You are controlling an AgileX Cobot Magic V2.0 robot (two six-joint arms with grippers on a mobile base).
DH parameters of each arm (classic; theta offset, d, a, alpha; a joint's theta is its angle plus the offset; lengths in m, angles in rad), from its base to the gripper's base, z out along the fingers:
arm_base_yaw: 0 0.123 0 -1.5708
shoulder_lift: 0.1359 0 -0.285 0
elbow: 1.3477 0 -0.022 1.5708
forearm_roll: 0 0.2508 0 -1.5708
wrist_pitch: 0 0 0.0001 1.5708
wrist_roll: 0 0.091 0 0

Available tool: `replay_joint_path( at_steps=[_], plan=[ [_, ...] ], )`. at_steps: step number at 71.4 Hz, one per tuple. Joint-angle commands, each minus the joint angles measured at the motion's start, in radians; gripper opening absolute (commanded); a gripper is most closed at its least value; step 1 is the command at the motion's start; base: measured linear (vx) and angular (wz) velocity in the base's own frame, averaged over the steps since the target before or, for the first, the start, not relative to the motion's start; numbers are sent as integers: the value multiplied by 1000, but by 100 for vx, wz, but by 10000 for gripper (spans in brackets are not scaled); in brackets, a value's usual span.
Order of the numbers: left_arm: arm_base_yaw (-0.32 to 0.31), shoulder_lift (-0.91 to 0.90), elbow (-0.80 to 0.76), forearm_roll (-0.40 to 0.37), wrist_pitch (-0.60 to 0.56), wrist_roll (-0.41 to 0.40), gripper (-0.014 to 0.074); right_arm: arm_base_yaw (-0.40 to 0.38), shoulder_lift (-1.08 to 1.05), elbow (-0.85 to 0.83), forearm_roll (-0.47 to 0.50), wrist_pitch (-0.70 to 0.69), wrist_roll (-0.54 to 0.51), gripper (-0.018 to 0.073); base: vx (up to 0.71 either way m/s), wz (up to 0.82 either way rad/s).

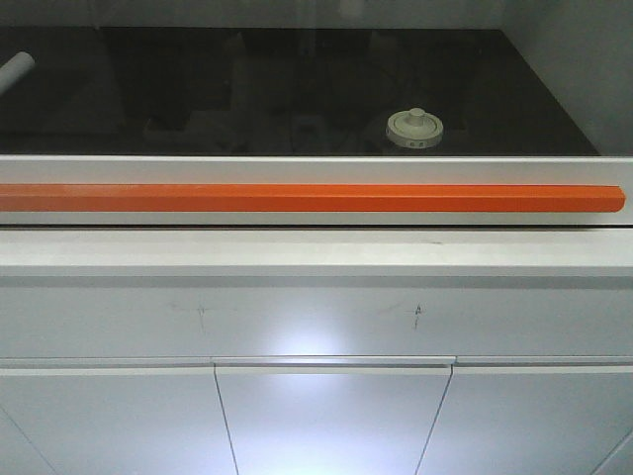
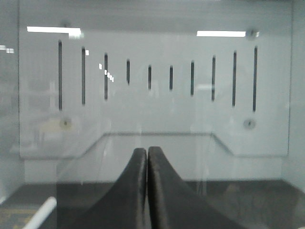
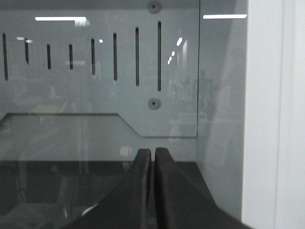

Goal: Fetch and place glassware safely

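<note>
A white cabinet (image 1: pixel 316 416) carries a black tabletop (image 1: pixel 247 89), with a long orange bar (image 1: pixel 297 198) running along the front edge and a pale back panel (image 2: pixel 38 95) cut with vertical slots behind it. The left gripper (image 2: pixel 147 152) and right gripper (image 3: pixel 152 151) each have their jaws clenched together on nothing, facing that panel. The glass jar (image 1: pixel 414 128) with its cream knobbed lid stands near the tabletop's front edge, right of middle, a white tube (image 1: pixel 14 71) lies at the left edge, and two faint marks (image 1: pixel 417 315) on the cabinet front are too small to read.
</note>
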Motion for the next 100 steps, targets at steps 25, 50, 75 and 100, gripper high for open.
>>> replay_joint_path(
  at_steps=[25, 50, 75, 100],
  plan=[
    [-5, 128, -43, -4, 31, 0, -7, 2, 213, -65, 5, -107, 2, -1, 0, 0],
    [-5, 126, 12, 0, 20, 32, -7, 2, 186, -45, 60, -35, 0, -1, 0, 0],
    [-5, 127, 335, -3, -335, 33, -7, 2, 196, 247, 4, -358, -7, -1, 0, 0],
    [-5, 291, 484, -1, -601, 33, -7, 2, 439, 337, -65, -628, -1, -1, 0, 0]
  ],
)
